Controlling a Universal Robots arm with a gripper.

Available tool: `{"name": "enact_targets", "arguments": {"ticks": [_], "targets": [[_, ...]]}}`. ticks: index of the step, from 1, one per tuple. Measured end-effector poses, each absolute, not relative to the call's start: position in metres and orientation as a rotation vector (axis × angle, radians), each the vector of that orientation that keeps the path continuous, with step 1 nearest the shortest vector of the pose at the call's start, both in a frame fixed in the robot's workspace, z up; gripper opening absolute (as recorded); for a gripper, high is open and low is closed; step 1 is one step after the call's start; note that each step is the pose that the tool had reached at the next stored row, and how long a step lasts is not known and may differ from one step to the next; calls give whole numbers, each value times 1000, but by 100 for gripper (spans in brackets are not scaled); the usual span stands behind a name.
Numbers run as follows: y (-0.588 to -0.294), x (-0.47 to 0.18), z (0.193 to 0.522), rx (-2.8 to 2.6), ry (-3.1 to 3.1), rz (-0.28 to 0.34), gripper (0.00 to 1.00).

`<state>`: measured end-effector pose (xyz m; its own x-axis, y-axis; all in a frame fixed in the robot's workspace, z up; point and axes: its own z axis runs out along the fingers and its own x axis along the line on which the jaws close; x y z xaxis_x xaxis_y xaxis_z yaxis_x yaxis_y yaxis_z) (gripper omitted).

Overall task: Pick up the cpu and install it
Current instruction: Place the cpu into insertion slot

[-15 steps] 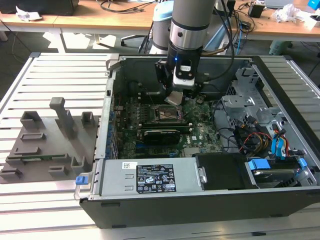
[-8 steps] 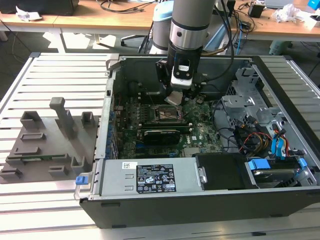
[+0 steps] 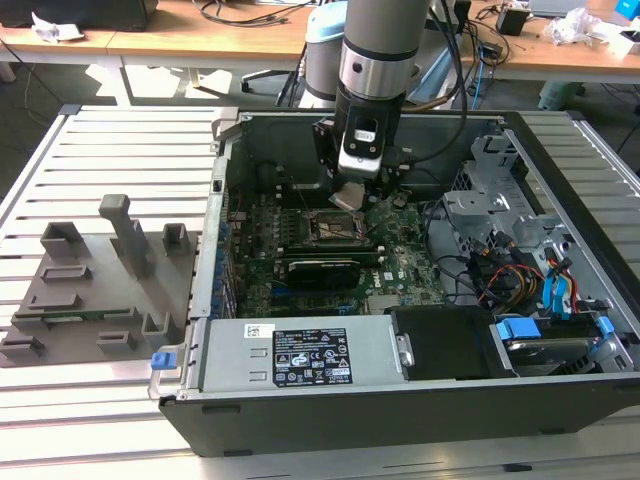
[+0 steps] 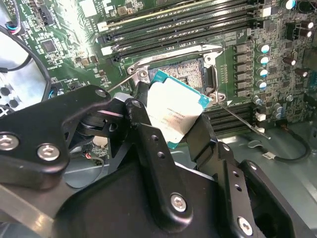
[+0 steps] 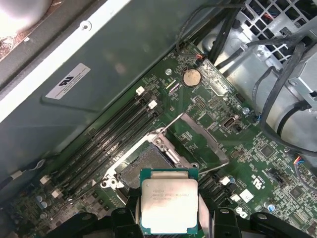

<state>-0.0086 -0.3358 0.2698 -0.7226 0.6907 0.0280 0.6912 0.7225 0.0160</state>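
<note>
**While the pincer (image 3: 352, 197) grips the cpu (image 3: 351, 192), the socket (image 3: 335, 228) lies open beneath it**

Where the slatted metal table (image 3: 100, 150) carries the work, an open computer case (image 3: 400, 420) lies on its side and takes up the middle and the exterior view's right. A grey plastic tray (image 3: 70, 300) with upright blocks sits beside the case, toward the table's edge at the exterior view's left. The green motherboard (image 3: 400, 265) covers the floor of the case, and the arm (image 3: 380, 50) reaches down into it from the far edge.

The pincer hangs over the middle of the motherboard, closed narrowly on the cpu, with one black finger (image 4: 136, 111) against each of two opposite edges. The socket is uncovered, and in the first wrist view its metal load plate (image 5: 200, 141) stands swung open beside it. Memory slots (image 5: 106, 144) run along the socket's other side.

The cpu, silvery top facing up, is held just above the socket and tilted against it; whether any corner touches cannot be told.
</note>
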Motion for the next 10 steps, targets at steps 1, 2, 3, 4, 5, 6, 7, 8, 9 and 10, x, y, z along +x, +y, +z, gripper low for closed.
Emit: {"name": "enact_targets", "arguments": {"ticks": [1, 2, 3, 4, 5, 6, 7, 8, 9, 10], "targets": [[-336, -9, 270, -1169, -2894, -39, 55], [-336, -9, 270, -1189, -2887, -38, 55], [-336, -8, 270, -1203, -2882, -37, 55], [-336, -8, 270, -1210, -2879, -36, 55], [-336, -9, 270, -1229, -2872, -33, 55], [-336, -9, 270, -1243, -2869, -24, 55], [-336, -9, 270, -1251, -2868, -15, 55], [-336, -9, 270, -1257, -2868, -6, 55], [-336, -8, 270, -1267, -2869, 9, 55], [-336, -8, 270, -1273, -2869, 20, 55]]}}
